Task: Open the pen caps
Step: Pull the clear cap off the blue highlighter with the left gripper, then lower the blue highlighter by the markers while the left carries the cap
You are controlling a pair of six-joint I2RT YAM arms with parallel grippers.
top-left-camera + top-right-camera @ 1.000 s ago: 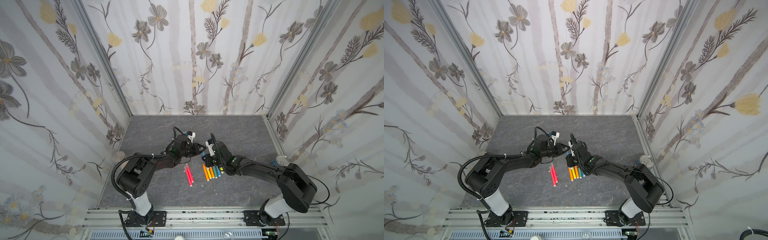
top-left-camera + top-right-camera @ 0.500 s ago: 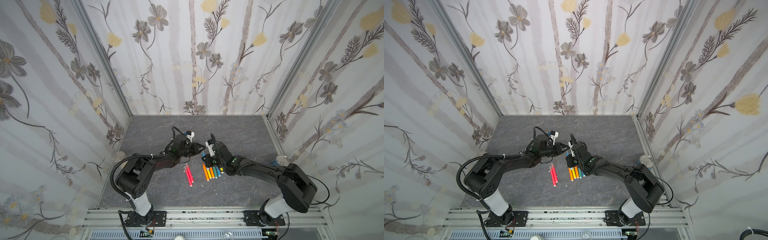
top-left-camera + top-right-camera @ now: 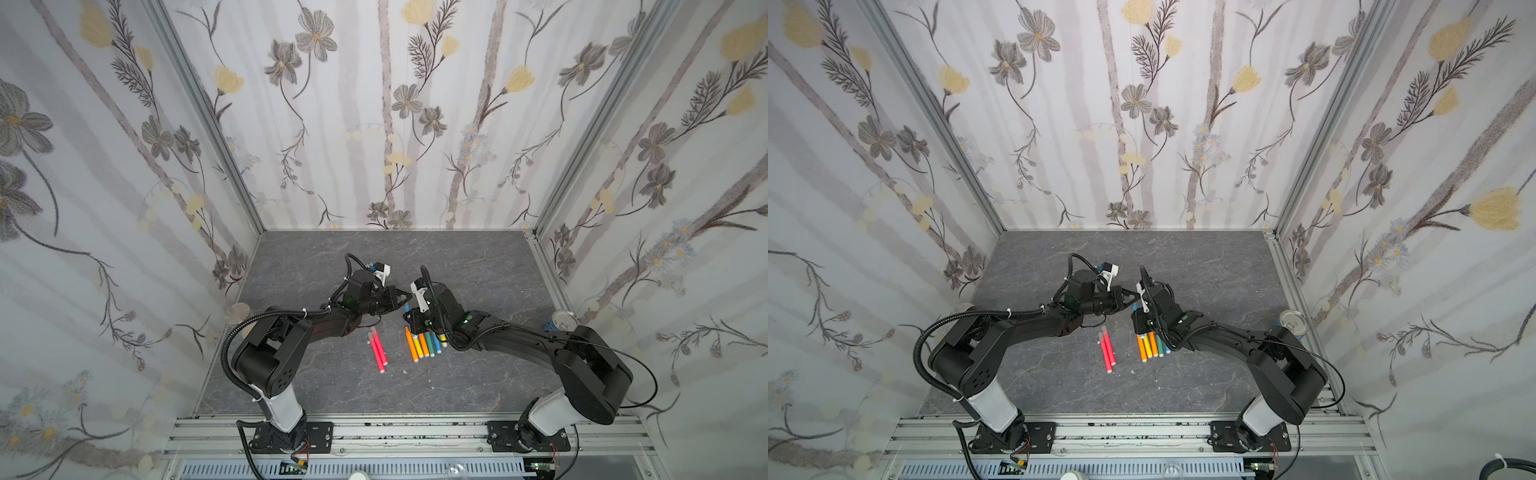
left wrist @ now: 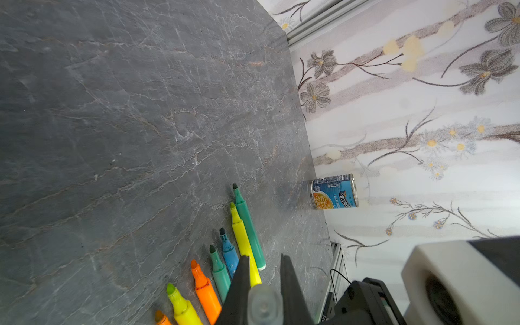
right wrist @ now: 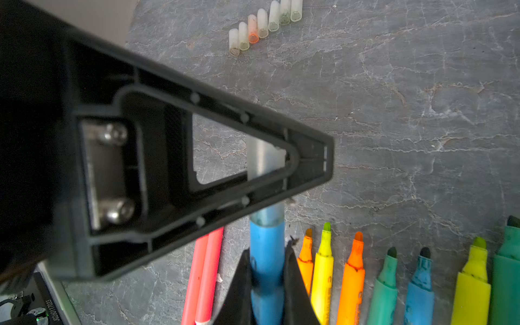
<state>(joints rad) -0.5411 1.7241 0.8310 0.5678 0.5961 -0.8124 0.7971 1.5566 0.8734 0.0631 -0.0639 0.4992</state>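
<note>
A blue pen (image 5: 267,264) is held up between the two arms, with my right gripper (image 5: 268,249) shut on its barrel. Its translucent pen cap (image 5: 266,215) still sits on the end of the barrel, and my left gripper (image 4: 265,257) is shut on that cap (image 4: 264,305). In both top views the two grippers (image 3: 405,296) (image 3: 1138,322) meet at the middle of the table. Several uncapped pens (image 3: 424,343) (image 3: 1152,345) lie in a row under my right gripper. Two pink pens (image 3: 377,349) (image 5: 208,267) lie beside them with caps on. Several loose pen caps (image 5: 264,25) lie in a row farther off.
A blue soup can (image 4: 334,195) (image 3: 563,322) stands at the table's right edge by the wall. Flowered walls close the grey slate table (image 3: 457,266) on three sides. A metal rail (image 3: 395,432) runs along the front.
My left gripper's jaws have closed onto the blue pen's cap. Both arms stay almost where they were.
</note>
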